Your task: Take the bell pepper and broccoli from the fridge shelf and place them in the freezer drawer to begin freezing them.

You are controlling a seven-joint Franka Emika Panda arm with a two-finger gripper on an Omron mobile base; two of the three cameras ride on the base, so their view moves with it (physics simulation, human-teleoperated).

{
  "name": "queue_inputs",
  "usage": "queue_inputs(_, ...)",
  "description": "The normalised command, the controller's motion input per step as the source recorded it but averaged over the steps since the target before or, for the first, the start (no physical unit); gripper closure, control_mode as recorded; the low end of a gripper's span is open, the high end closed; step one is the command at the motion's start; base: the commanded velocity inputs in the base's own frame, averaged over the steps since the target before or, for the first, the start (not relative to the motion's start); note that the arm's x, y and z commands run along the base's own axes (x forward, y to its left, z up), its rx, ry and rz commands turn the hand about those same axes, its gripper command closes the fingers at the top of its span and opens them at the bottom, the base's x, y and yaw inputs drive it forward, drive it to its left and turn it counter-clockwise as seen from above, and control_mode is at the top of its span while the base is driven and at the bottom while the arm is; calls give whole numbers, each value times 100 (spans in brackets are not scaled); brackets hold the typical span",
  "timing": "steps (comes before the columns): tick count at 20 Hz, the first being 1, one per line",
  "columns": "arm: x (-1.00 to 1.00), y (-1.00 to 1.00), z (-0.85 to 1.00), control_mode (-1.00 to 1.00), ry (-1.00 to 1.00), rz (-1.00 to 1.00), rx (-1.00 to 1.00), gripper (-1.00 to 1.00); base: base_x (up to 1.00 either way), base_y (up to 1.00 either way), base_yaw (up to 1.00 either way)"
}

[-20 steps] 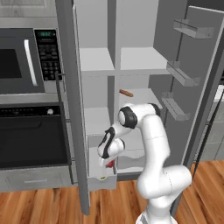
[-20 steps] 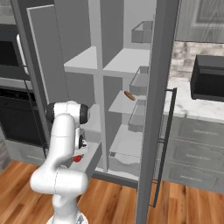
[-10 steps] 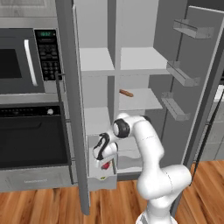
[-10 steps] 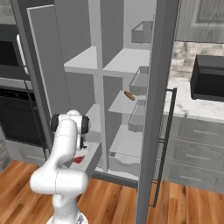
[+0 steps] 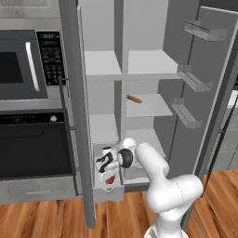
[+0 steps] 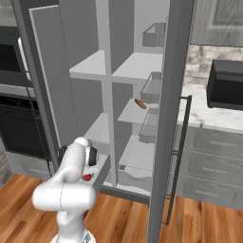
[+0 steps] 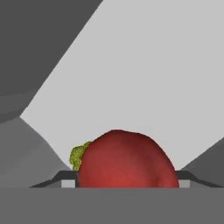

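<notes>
Freezer drawer (image 5: 109, 188), lower centre-left of the left base view, pulled out. Gripper (image 5: 109, 173) lowered into it, jaws clenched on the bell pepper (image 7: 127, 162), which sits between them at bottom centre of the hand view. Broccoli (image 7: 78, 156) touches the pepper's left edge.

1. Rises as a white arm with dark joints from the base, bends at the elbow and reaches forward and low to the left.
2. Ends in a dark two-finger gripper (image 5: 109, 175) pointing downward.
3. Clamps a small rounded red bell pepper (image 7: 127, 159) between the fingers, pressed on either side.
4. Shows as a white elbow with the gripper (image 6: 87, 176) below it in the right base view.
</notes>
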Motion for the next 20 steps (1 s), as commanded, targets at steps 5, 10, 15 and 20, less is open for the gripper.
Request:
queue_inputs(5,3,16,-68,-100,6,2,0,100,0,0,0)
queue_inputs(10,0,17,-65,-100,9,2,0,-100,0,0,0)
queue_inputs(15,0,5,-32,-100,2,1,0,-100,0,0,0)
queue_inputs(20,4,-3,24,-100,0,0,0,-100,0,0,0)
